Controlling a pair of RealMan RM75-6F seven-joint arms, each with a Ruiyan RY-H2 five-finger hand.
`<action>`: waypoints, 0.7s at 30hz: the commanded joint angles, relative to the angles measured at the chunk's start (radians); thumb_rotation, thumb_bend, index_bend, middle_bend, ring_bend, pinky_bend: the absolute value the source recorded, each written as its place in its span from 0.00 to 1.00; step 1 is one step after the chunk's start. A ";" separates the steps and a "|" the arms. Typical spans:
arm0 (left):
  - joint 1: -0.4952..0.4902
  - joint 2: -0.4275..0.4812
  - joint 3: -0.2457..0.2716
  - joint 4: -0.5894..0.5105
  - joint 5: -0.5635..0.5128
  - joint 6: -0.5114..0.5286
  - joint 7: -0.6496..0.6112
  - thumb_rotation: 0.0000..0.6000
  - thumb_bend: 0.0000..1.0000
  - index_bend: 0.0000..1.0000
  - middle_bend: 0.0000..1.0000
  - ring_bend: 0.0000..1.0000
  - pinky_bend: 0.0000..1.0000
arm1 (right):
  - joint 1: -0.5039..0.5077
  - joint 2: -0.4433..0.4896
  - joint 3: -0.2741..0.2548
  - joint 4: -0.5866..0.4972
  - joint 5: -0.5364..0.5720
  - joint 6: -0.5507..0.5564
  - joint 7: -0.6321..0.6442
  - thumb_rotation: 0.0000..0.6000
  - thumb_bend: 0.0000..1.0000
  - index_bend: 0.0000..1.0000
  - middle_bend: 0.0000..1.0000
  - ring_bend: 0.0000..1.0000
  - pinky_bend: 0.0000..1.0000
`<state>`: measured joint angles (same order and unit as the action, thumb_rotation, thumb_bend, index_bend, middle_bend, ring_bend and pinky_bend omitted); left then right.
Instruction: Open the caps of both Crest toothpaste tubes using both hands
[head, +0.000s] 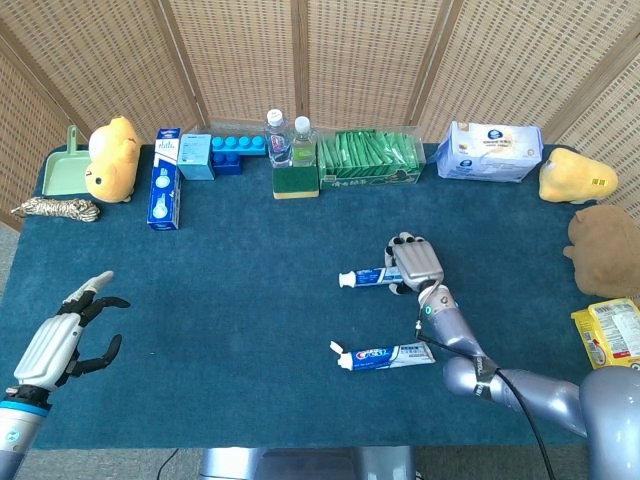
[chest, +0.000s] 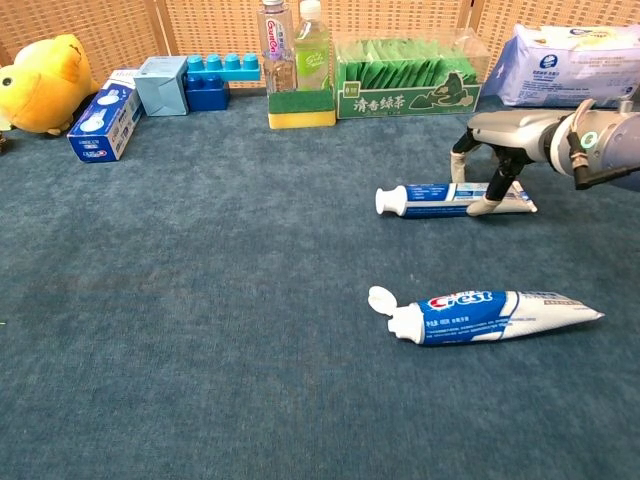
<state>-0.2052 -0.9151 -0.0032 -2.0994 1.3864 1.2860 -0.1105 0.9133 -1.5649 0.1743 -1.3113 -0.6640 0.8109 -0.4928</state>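
Observation:
Two Crest toothpaste tubes lie on the blue table. The far tube (head: 372, 277) (chest: 450, 198) points its white cap to the left, cap closed. My right hand (head: 416, 262) (chest: 497, 141) arches over its tail end, fingertips touching the tube on both sides. The near tube (head: 390, 355) (chest: 495, 314) lies flat with its flip cap (chest: 380, 297) swung open at the left end. My left hand (head: 65, 335) hovers at the table's left front, fingers spread, holding nothing; the chest view does not show it.
Along the back edge stand a yellow plush (head: 110, 157), a blue box (head: 164, 192), blue blocks (head: 238, 150), two bottles (head: 289, 138) behind a sponge, a green tea pack (head: 369, 160) and a wipes bag (head: 489, 152). Plush toys and a snack bag (head: 611, 338) sit at the right.

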 joint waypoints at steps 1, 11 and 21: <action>0.009 0.005 0.003 -0.003 0.004 0.008 -0.004 1.00 0.44 0.28 0.03 0.00 0.05 | 0.005 -0.007 0.010 0.001 -0.002 0.001 0.008 1.00 0.32 0.59 0.35 0.22 0.29; 0.018 0.015 0.005 -0.011 0.026 0.013 -0.011 1.00 0.44 0.27 0.03 0.00 0.05 | -0.059 0.047 0.042 -0.080 -0.130 -0.005 0.200 1.00 0.45 0.87 0.61 0.53 0.66; -0.065 0.016 -0.024 -0.018 0.019 -0.108 -0.028 1.00 0.44 0.27 0.06 0.00 0.07 | -0.162 0.248 0.069 -0.297 -0.221 -0.140 0.499 1.00 0.46 0.89 0.70 0.63 0.75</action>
<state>-0.2410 -0.8986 -0.0140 -2.1168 1.4135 1.2141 -0.1299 0.7882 -1.3853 0.2295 -1.5409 -0.8621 0.7322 -0.0777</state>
